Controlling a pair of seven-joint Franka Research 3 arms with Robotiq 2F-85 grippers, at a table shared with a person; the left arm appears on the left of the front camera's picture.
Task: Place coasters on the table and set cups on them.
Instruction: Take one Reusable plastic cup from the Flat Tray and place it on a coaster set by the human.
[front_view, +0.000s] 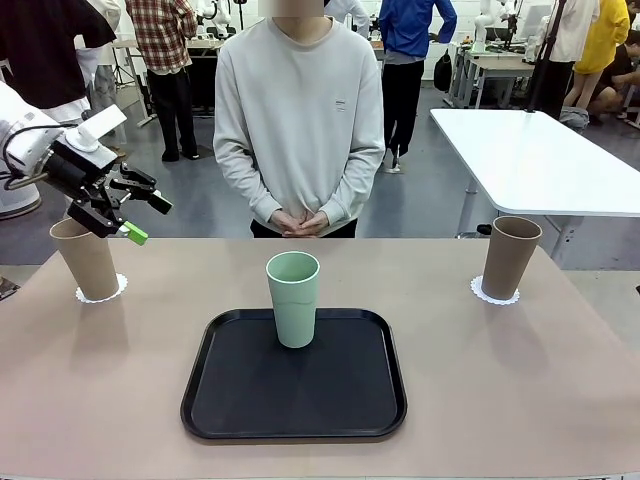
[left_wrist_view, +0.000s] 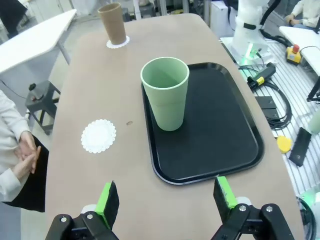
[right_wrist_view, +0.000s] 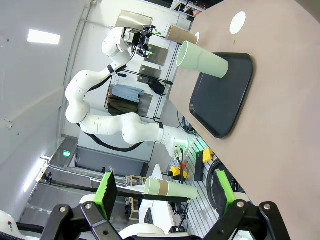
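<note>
A tan cup (front_view: 85, 258) stands on a coaster (front_view: 102, 290) at the table's (front_view: 480, 380) left. My left gripper (front_view: 148, 220) hangs open just above and to the right of that cup, holding nothing. A second tan cup (front_view: 510, 258) stands free on a coaster (front_view: 496, 292) at the right. The mint cup (front_view: 293, 298) stands upright on the black tray (front_view: 230, 400). In the left wrist view a bare coaster (left_wrist_view: 99, 135) lies between the tray (left_wrist_view: 220, 130) and the person. My right gripper (right_wrist_view: 167, 192) is open, and pale green cups with a tan band show farther off between its fingers.
A person stands at the far side with clasped hands (front_view: 300, 220) close to the table's edge. A white table (front_view: 540, 160) stands behind at the right. Bare tabletop lies on both sides of the tray.
</note>
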